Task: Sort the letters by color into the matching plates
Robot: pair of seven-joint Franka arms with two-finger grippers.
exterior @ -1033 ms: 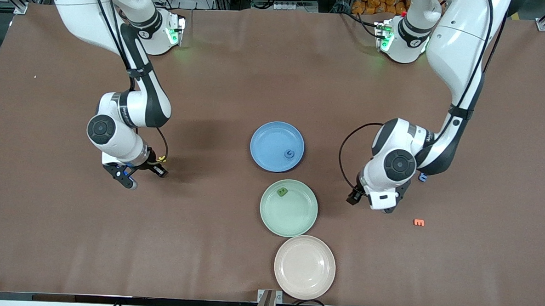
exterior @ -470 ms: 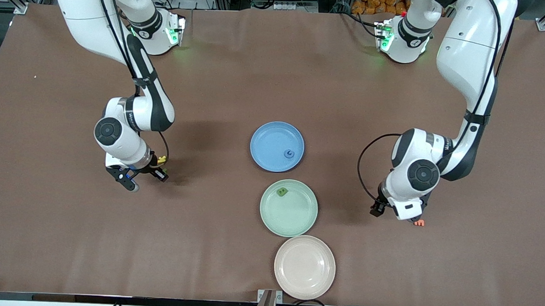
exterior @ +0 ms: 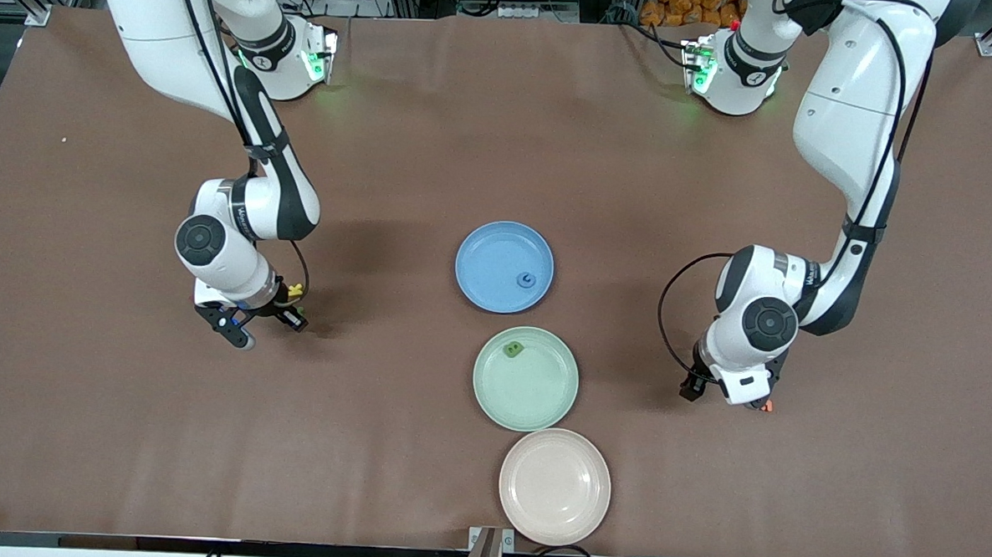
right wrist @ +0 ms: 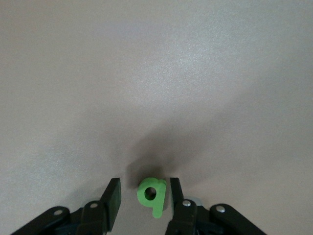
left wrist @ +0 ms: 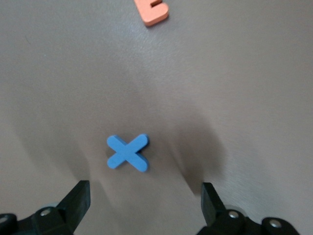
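In the left wrist view a blue X letter [left wrist: 128, 152] lies flat on the brown table. My left gripper [left wrist: 144, 205] hangs over the table just short of it, open wide and empty. In the front view this gripper [exterior: 746, 396] is toward the left arm's end, beside the green plate [exterior: 541, 402]. In the right wrist view a green q letter [right wrist: 152, 195] lies between the fingers of my open right gripper [right wrist: 144, 198]. That gripper [exterior: 238, 332] is low at the table toward the right arm's end. The blue plate [exterior: 497, 258] holds one blue letter [exterior: 527, 281]. The green plate holds one green letter [exterior: 512, 349].
An orange letter [left wrist: 151, 12] lies near the blue X; in the front view it [exterior: 765, 406] peeks out beside the left hand. A yellow letter [exterior: 295, 289] lies beside the right wrist. A beige-pink plate [exterior: 553, 515] sits nearest the front camera.
The left arm has swung away from the green plate toward its own end and nearer the front camera, covering the orange letter. The right gripper has shifted slightly and stays low.
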